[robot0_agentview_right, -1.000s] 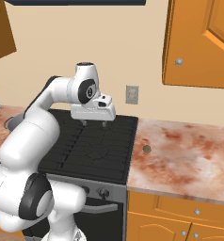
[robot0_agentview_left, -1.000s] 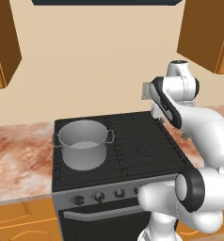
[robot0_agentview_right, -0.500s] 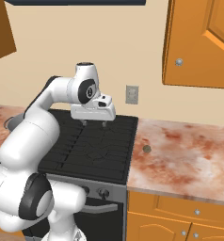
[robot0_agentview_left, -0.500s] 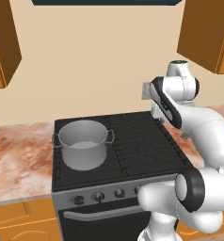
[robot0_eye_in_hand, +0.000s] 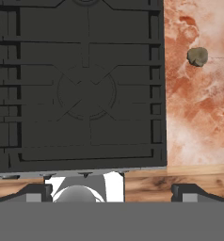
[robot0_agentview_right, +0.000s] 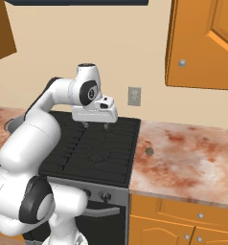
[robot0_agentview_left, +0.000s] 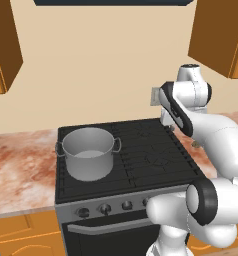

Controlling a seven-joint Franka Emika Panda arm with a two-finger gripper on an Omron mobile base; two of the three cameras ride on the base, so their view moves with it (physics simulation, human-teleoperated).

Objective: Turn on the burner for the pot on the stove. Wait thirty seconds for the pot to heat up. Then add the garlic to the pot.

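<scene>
The grey pot point(robot0_agentview_left: 88, 152) stands on the left front burner of the stove point(robot0_agentview_left: 141, 150), and nothing shows inside it. My gripper point(robot0_agentview_right: 96, 125) hangs open above the right front part of the black grate point(robot0_agentview_right: 101, 153), holding nothing. Seen from the hand, the stove point(robot0_eye_in_hand: 85, 92) lies below and the two fingertips point(robot0_eye_in_hand: 36, 190) stand wide apart. The small grey-tan garlic point(robot0_agentview_right: 149, 151) lies on the counter just right of the stove, to the right of the gripper. It shows as the garlic point(robot0_eye_in_hand: 197, 56) at the upper right of the hand view.
Dark knobs point(robot0_agentview_left: 105, 208) line the stove's grey front panel above the oven handle. Marbled counter point(robot0_agentview_right: 192, 158) runs on both sides of the stove. A wall outlet plate point(robot0_agentview_right: 134, 95) sits behind the gripper. Wooden cabinets point(robot0_agentview_right: 202, 43) hang overhead.
</scene>
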